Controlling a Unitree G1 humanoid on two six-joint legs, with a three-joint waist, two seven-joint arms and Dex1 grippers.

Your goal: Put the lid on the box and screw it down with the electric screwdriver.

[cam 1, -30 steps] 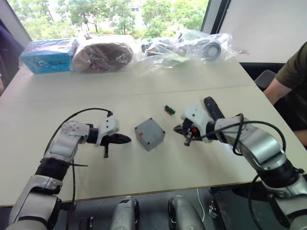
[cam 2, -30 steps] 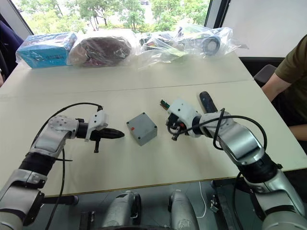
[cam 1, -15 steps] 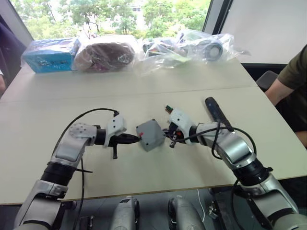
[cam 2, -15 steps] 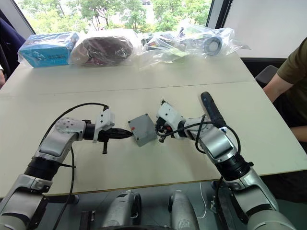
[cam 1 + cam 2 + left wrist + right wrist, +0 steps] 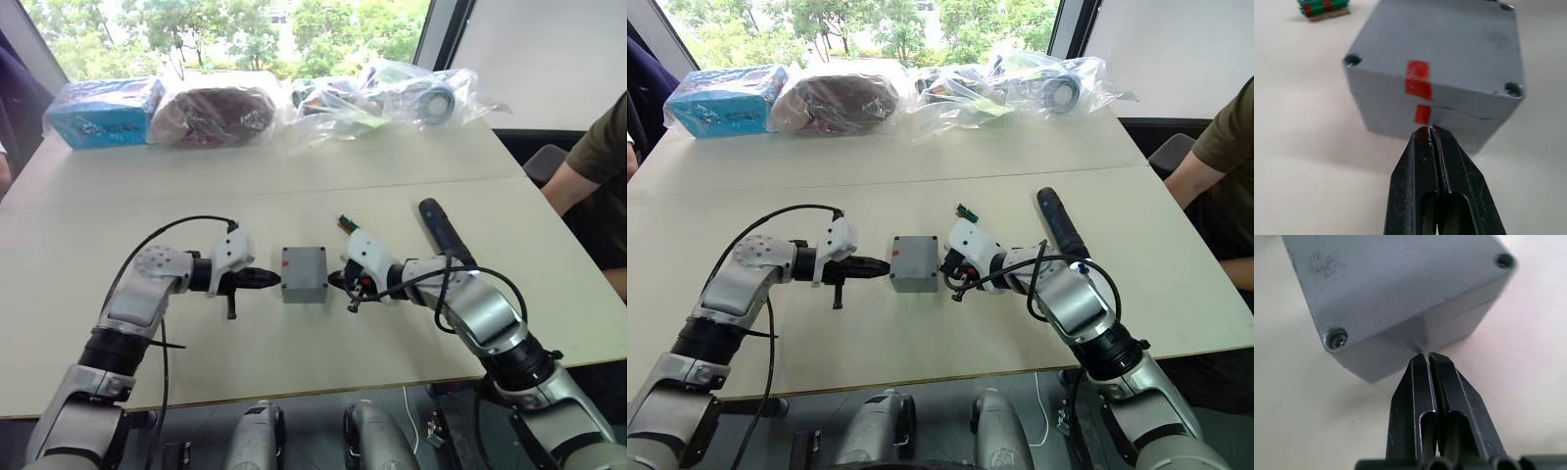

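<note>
Head view: the box (image 5: 304, 273) sits mid-table, lid (image 5: 305, 262) already on, between both grippers; electric screwdriver (image 5: 443, 231) lies to its right.

Left wrist: left gripper (image 5: 1430, 131) pinched closed, touching the red-marked side.

Right wrist: right gripper (image 5: 1427, 356) closed (empty) at the box's flat side.

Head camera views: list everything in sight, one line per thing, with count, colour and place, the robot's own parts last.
box: one, grey with a red mark, lid on, table middle between both hands.
electric screwdriver: one, black, lying on the table beyond the right arm.
connector block: one, green and brown, just behind the box.
blue package: one, far left of the table.
clear plastic bags: several, along the far edge.
table: one, off-white.
person's arm: one, dark green sleeve, far right.
left hand: one, black, shut, tip at the box's left side.
right hand: one, black, shut, tip at the box's right side.
</note>
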